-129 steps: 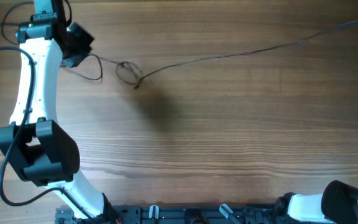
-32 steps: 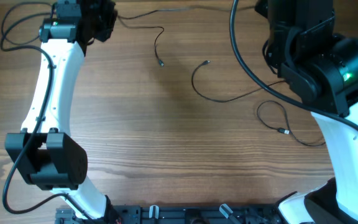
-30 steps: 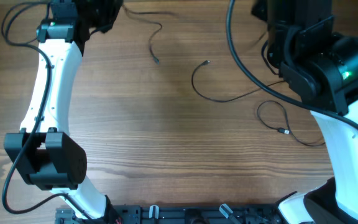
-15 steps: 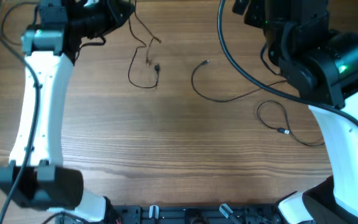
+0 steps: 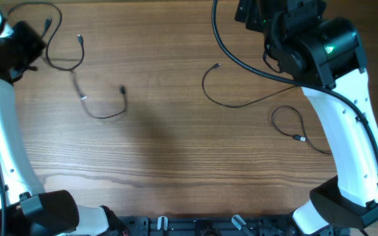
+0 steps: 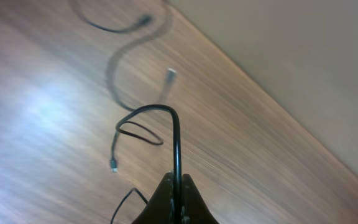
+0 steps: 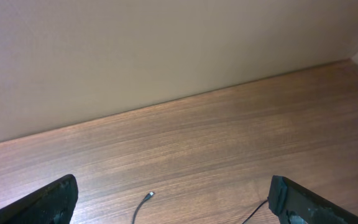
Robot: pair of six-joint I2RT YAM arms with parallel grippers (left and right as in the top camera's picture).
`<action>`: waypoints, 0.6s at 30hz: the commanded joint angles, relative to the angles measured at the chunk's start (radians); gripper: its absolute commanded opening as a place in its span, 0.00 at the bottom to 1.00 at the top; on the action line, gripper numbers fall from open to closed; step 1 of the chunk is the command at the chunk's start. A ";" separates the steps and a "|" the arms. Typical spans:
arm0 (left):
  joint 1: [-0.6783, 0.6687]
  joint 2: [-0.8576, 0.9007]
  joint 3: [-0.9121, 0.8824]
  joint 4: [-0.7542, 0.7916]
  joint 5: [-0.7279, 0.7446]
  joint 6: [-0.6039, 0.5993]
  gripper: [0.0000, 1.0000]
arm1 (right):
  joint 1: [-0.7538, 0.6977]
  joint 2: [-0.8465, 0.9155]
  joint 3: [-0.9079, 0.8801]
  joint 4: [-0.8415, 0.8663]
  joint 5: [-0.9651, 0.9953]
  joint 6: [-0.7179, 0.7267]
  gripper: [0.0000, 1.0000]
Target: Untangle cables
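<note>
The left hand [image 6: 178,198] is clenched on one cable [image 6: 176,140] at the surface's [image 5: 176,164] far-left corner — its slack runs rightward. The right hand [image 7: 179,202] gapes, released and empty; two loose cables [image 5: 241,105] lie just toward the base from it, stretched left-right — that arm is nearer.

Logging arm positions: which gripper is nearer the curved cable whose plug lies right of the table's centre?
Right. The right gripper hovers open near the plug of the curved cable; the left gripper is far to the left, shut on another cable.
</note>
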 commanded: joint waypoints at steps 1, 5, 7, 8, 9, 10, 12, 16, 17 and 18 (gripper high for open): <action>0.076 0.018 0.004 0.016 -0.102 0.060 0.04 | -0.002 0.025 0.012 0.003 -0.013 -0.012 1.00; 0.140 0.085 0.004 0.070 -0.096 0.108 0.04 | -0.002 0.025 0.012 0.005 -0.013 -0.013 1.00; 0.176 0.123 0.004 0.092 0.168 0.222 0.04 | -0.003 0.025 0.012 0.005 -0.013 -0.014 1.00; 0.186 0.130 0.004 0.090 0.351 0.295 0.04 | -0.002 0.025 0.012 0.006 -0.013 -0.013 1.00; 0.191 0.131 0.004 0.092 0.588 0.358 0.04 | -0.003 0.025 0.012 0.006 -0.013 -0.013 1.00; 0.190 0.130 0.005 0.101 0.734 0.393 0.04 | -0.003 0.025 0.012 0.007 -0.013 -0.013 1.00; 0.181 0.118 0.005 0.106 0.970 0.428 0.04 | -0.002 0.025 0.012 0.010 -0.013 -0.013 1.00; 0.181 0.103 0.004 0.089 0.985 0.421 0.04 | -0.003 0.025 0.012 0.010 -0.013 -0.013 1.00; 0.181 0.105 0.004 0.070 0.903 0.421 0.04 | -0.002 0.025 0.012 0.009 -0.014 -0.013 1.00; 0.181 0.105 0.004 0.039 0.834 0.421 0.04 | -0.003 0.025 0.012 0.008 -0.017 -0.013 1.00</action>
